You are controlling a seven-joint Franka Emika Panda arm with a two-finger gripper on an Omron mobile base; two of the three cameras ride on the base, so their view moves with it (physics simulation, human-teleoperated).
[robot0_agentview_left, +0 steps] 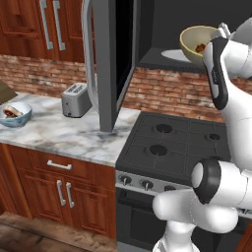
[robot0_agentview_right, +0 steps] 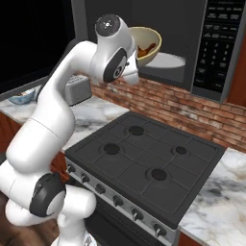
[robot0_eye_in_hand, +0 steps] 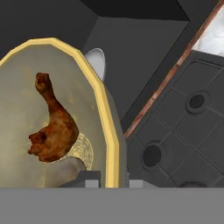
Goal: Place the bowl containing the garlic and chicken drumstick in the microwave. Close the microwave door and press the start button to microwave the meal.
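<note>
The tan bowl (robot0_agentview_left: 194, 43) with a yellowish rim hangs tilted at the mouth of the open microwave (robot0_agentview_left: 170, 24), just above the white turntable plate (robot0_agentview_left: 170, 54). My gripper (robot0_eye_in_hand: 111, 181) is shut on the bowl's rim (robot0_eye_in_hand: 109, 131), one finger inside and one outside. The orange-brown chicken drumstick (robot0_eye_in_hand: 54, 127) lies inside the bowl, and a pale ridged lump beside it looks like the garlic (robot0_eye_in_hand: 82, 151). From the right base view the bowl (robot0_agentview_right: 146, 45) sits partly behind my arm, in front of the plate (robot0_agentview_right: 168, 62). The microwave door (robot0_agentview_left: 110, 64) stands wide open to the left.
The open door juts out over the marble counter (robot0_agentview_left: 59, 133), next to a silver toaster (robot0_agentview_left: 75, 100). A small pale blue bowl (robot0_agentview_left: 15, 114) sits at the counter's far left. The black stove (robot0_agentview_right: 144, 153) lies below the microwave. The control panel (robot0_agentview_right: 218, 43) is on the microwave's right.
</note>
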